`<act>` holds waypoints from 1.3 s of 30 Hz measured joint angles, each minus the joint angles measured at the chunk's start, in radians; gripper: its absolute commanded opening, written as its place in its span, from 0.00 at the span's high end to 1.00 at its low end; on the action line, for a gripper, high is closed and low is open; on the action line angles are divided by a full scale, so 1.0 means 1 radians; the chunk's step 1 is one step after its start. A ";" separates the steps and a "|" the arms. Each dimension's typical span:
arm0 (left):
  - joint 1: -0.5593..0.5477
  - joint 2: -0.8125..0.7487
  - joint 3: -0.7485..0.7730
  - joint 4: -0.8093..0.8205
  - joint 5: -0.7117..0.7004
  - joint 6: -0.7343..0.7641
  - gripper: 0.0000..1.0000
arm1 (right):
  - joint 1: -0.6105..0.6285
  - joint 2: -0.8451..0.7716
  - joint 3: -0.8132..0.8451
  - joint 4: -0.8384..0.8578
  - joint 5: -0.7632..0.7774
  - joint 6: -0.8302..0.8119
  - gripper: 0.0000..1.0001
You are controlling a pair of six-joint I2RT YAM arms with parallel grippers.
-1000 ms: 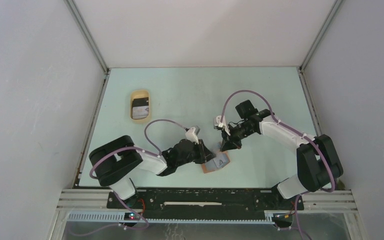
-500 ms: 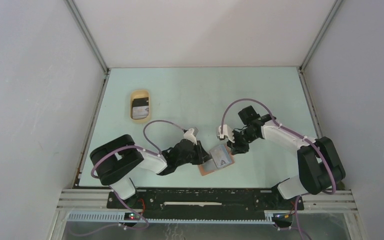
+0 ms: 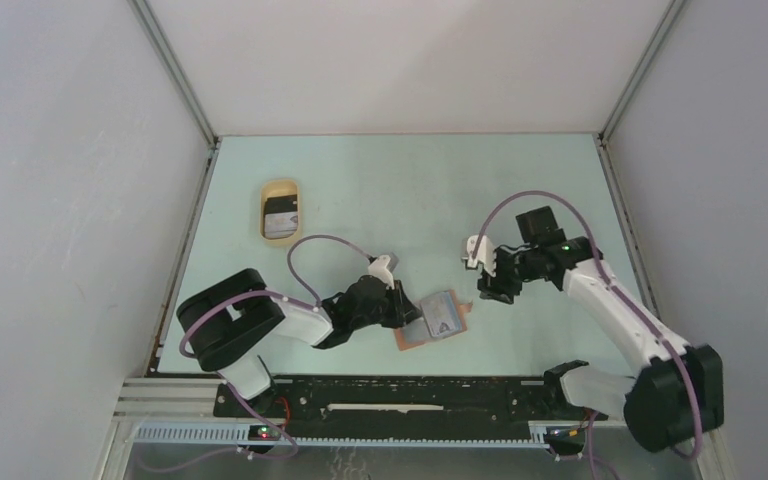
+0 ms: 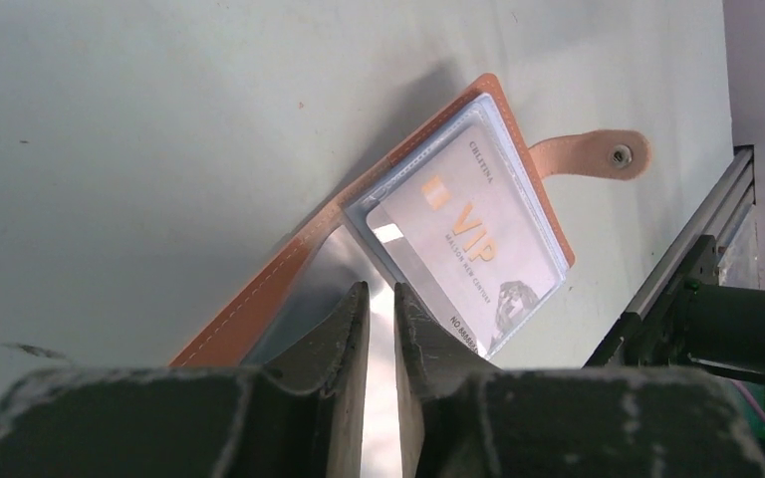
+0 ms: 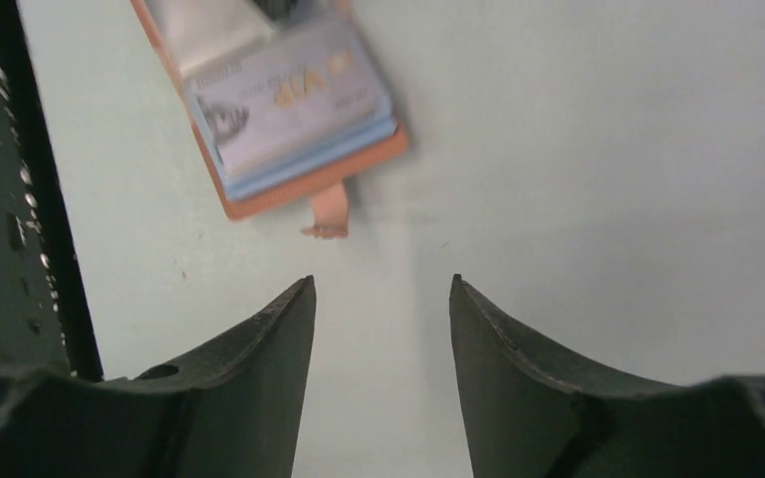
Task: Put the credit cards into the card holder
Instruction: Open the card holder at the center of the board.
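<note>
The left arm (image 3: pixel 300 322) and right arm (image 3: pixel 610 300), white-shelled with bulky black joints, each trail a looping lilac cable (image 3: pixel 322 238) and carry a small white block (image 3: pixel 384 265) near the wrist, ending in dark, curved, scuffed fingers (image 5: pixel 249 388).

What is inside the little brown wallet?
A pale grey card with gold VIP letters lies on top inside the open card holder. Anything tucked beneath that card is covered, so it cannot be seen.
</note>
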 measured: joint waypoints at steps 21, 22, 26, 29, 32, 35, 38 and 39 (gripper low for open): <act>0.001 -0.050 0.000 -0.016 0.026 0.079 0.81 | 0.137 0.048 0.129 -0.063 -0.352 0.274 0.28; 0.001 -0.050 0.000 -0.013 0.026 0.079 0.81 | 0.134 0.052 0.129 -0.047 -0.333 0.303 0.29; 0.001 -0.050 0.000 -0.004 0.026 0.085 0.81 | 0.133 0.094 0.129 0.015 -0.274 0.422 0.34; 0.000 -0.050 -0.002 0.003 0.026 0.086 0.81 | 0.125 0.144 0.129 0.054 -0.258 0.516 0.36; 0.000 -0.050 -0.002 0.010 0.026 0.086 0.82 | 0.106 0.186 0.130 0.071 -0.257 0.584 0.37; 0.000 -0.050 -0.002 0.017 0.025 0.086 0.81 | 0.090 0.220 0.130 0.085 -0.260 0.644 0.39; 0.000 -0.050 -0.002 0.020 0.025 0.086 0.82 | 0.072 0.241 0.130 0.101 -0.267 0.707 0.41; 0.000 -0.050 -0.002 0.021 0.025 0.086 0.82 | 0.067 0.248 0.130 0.105 -0.269 0.726 0.41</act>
